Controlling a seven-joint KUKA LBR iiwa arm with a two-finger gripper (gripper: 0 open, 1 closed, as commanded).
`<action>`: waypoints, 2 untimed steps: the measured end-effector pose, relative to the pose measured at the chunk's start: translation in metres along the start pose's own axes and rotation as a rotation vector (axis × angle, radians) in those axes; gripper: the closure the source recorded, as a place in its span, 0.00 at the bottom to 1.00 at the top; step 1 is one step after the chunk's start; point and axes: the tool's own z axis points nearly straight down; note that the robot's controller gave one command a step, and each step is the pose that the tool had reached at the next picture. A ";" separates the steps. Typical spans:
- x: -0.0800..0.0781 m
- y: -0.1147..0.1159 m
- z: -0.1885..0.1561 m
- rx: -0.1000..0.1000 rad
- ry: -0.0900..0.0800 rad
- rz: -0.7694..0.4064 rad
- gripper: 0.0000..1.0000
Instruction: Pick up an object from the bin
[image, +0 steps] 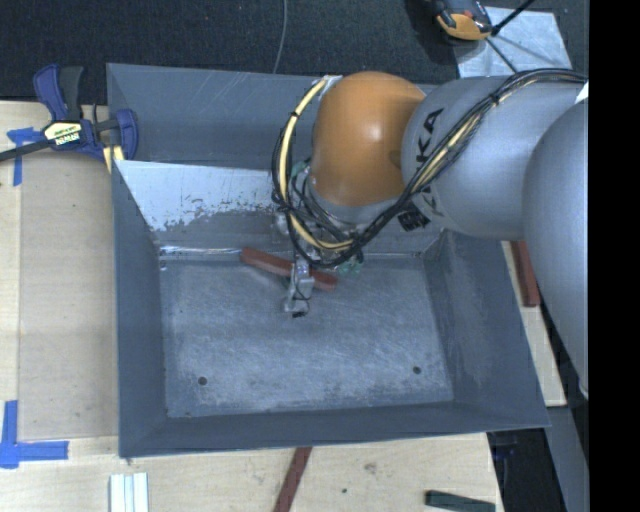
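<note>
bin (140, 330): grey metal | gripper (298, 300): low over the floor, mid-bin near the back wall; whether apart or together, cannot tell | reddish-brown flat stick (262, 261): lies along the back wall, just beside the gripper, perhaps touching it

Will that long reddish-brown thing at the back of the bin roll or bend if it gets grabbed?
The reddish-brown strip looks flat, so it probably won't roll. It lies straight on the bin floor, so it may be fairly stiff. Thin and long, it's likely light and might tilt if the tool grabs one end.
</note>
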 end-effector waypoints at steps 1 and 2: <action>-0.009 0.007 0.047 -0.001 -0.015 -0.127 0.00; 0.011 -0.035 0.075 -0.005 -0.017 0.101 1.00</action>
